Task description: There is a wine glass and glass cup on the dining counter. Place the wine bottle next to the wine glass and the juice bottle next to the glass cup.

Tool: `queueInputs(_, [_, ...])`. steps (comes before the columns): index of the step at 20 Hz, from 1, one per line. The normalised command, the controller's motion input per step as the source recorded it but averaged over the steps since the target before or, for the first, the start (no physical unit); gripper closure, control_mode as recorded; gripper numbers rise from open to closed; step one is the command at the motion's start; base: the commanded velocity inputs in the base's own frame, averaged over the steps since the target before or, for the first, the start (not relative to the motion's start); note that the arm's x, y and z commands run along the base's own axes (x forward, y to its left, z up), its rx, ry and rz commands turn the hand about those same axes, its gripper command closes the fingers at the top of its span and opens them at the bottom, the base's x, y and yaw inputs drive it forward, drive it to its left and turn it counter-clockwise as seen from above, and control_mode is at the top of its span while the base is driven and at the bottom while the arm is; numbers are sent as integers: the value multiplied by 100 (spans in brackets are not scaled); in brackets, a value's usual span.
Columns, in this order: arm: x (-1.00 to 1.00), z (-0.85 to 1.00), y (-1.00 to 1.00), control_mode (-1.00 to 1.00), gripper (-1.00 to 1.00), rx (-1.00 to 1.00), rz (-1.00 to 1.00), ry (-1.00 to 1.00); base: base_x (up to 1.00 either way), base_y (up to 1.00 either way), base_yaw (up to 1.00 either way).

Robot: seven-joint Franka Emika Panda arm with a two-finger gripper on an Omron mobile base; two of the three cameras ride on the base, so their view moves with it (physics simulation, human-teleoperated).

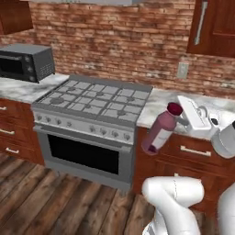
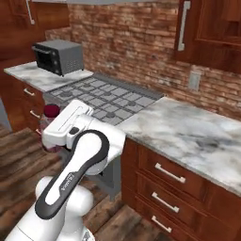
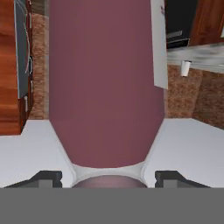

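Right up close, the pink juice bottle (image 3: 105,87) was held tight in the jaws of the gripper (image 1: 182,120), tipped in the air just right of the stove (image 1: 92,110), in front of the marble worktop, so I think it had been picked up but not put by the glass cup yet.

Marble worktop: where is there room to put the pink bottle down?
The marble worktop to the right of the stove, below the brick wall, looks bare, with plenty of room. Left of the stove, the microwave takes most of the slab, leaving only its front strip. The gripper holds the juice bottle tilted, in front of the drawers.
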Motion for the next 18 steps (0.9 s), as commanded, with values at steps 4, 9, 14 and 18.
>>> queueInputs(4, [0,0,0,100,100,0,0,0,-10,85,82])
queueInputs(9, [0,0,0,100,100,0,0,0,0,76,78])
queueInputs(14, [0,0,0,100,100,0,0,0,40,57,63])
queueInputs(18, [0,0,0,100,100,0,0,0,96,26,46])
